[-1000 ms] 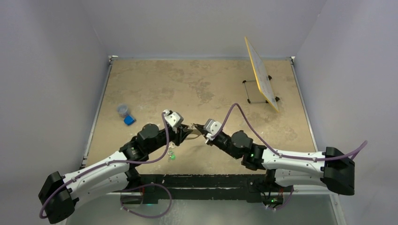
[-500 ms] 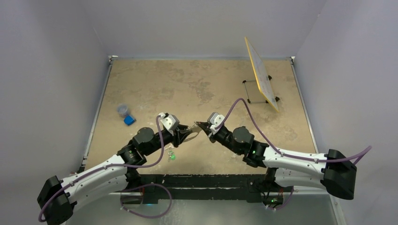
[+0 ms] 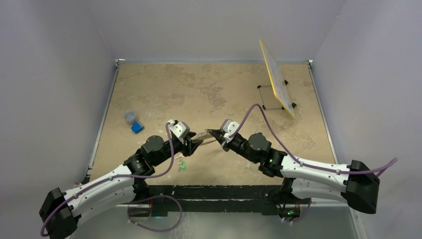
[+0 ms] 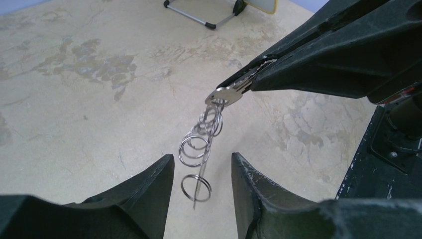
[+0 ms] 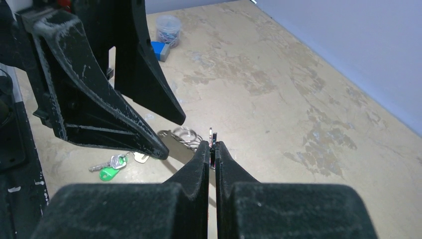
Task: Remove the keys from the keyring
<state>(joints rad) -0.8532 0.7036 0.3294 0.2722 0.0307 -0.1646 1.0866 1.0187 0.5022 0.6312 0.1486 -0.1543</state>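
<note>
Now right end effector (image 5: 212, 145) clenches a key (image 4: 226, 93) — rings (image 4: 195, 149) dangle between released left end effector (image 4: 202, 158).

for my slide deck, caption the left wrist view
Right hand pinches a key; linked rings dangle between the open left hand.

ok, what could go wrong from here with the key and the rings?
1. The left claw is open around the keyring, not gripping it; the rings hang only from the key. If the right claw pulls away, they will likely just follow.
2. The right claw pinches the key by its thin blade; it may swivel or slip.
3. A drop could land by the green-tagged bunch and tangle.
</note>
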